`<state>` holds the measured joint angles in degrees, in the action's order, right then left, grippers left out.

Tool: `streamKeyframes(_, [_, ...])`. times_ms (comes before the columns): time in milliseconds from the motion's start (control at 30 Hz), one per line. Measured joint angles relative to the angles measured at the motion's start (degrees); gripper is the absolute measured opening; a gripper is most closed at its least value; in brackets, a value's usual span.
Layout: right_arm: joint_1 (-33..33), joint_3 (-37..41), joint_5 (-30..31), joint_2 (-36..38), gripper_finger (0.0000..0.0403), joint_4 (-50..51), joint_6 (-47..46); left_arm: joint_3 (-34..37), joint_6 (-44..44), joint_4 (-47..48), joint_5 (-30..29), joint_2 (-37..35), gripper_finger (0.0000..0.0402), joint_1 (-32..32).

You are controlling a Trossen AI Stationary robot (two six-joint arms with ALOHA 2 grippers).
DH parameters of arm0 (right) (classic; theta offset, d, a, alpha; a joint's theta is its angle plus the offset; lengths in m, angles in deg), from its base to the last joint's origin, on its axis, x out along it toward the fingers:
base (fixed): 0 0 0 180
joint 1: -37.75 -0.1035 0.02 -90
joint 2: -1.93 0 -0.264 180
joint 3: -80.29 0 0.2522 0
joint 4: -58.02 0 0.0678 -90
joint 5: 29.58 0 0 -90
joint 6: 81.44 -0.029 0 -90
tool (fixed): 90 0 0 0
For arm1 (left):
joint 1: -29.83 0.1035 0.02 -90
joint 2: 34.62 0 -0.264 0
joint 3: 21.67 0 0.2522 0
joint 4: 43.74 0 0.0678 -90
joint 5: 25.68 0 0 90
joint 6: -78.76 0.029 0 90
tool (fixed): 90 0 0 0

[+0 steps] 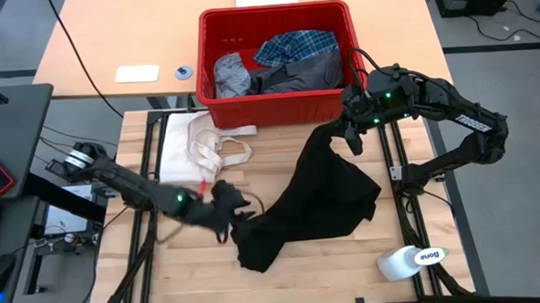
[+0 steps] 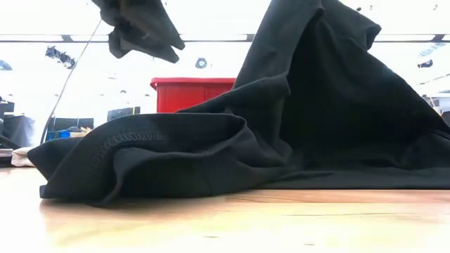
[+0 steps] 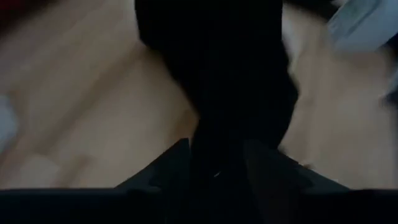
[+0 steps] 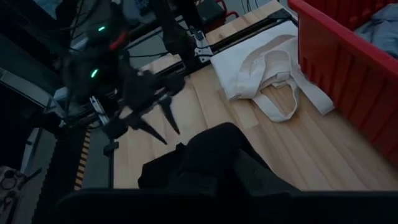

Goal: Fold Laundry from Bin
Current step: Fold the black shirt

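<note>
A large black garment lies partly heaped on the wooden table and rises toward my right gripper, which is shut on its top just in front of the red bin. My left gripper is part open over the garment's left end above the table. It shows at the top left of the low view. The bin holds a blue-and-white plaid shirt, a light grey garment and a dark grey one. My left gripper holds nothing between its two parted fingers. The garment's left end lies on the table below it. My right gripper pinches a raised fold at the garment's far top between its fingers, from above. The cloth drapes down from it to the table, where the lower part lies in folds.
A cream-white cloth with strap loops lies on the table left of the garment, by the bin's near wall. A white bottle lies at the near right corner. Bare wood shows along the near edge.
</note>
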<state>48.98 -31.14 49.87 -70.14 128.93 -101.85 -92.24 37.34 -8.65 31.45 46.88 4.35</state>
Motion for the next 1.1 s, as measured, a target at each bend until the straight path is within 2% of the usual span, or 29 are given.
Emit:
streamKeyframes(67, [0.0, 0.0, 0.3, 0.0, 0.0013, 0.0, 0.1, -2.7, 1.5, 4.7, -3.2, 3.7, 0.0149, -2.3])
streamKeyframes(167, [0.0, 0.0, 0.4, 0.0, 0.0013, -0.1, 0.6, -3.5, 1.3, 2.9, -3.3, 9.3, 0.0146, -4.3])
streamKeyframes(333, [0.0, 0.0, 0.4, 0.0, 0.0013, -0.1, 0.6, -3.4, -7.2, -2.2, -2.4, 15.5, 0.0146, -6.5])
streamKeyframes(600, [0.0, 0.0, 0.4, 0.0, 0.0013, -0.1, 0.6, -3.4, -9.0, 0.0, -3.2, 16.9, 0.0146, -7.5])
streamKeyframes(800, [0.0, 0.0, 0.4, 0.0, 0.0013, 0.0, 0.6, -3.4, -8.9, 1.8, -3.6, 18.2, 0.0146, -5.3])
streamKeyframes(1000, [0.0, 0.0, 0.4, 0.0, 0.0013, 0.0, 0.6, -3.4, -8.4, 0.2, 0.5, 20.9, 0.0146, -4.7])
streamKeyframes(1100, [0.0, 0.0, 0.4, 0.0, 0.0013, 0.0, 0.6, -3.4, -9.9, 0.9, 0.3, 21.7, 0.0135, -5.0])
